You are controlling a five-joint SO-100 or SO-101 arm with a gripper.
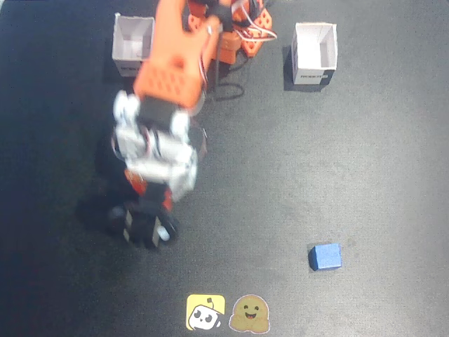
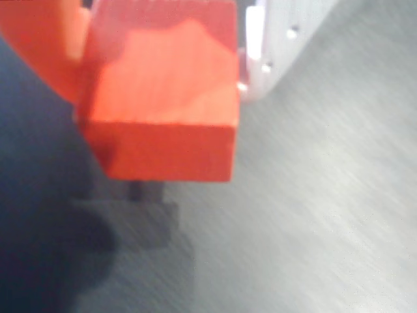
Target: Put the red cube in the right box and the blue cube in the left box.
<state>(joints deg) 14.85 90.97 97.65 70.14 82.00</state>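
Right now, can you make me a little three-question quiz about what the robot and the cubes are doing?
1. True or false: the blue cube is inside a white box.
2. What fills the wrist view, between the gripper jaws?
A. the red cube
B. a blue cube
C. a sticker
3. How many white boxes stand on the black mat in the fixed view?

Key:
1. False. It sits alone on the mat, far from the box at upper right.
2. A. The red cube is held clear of the mat.
3. Two: that one and the box at upper left, both open on top.
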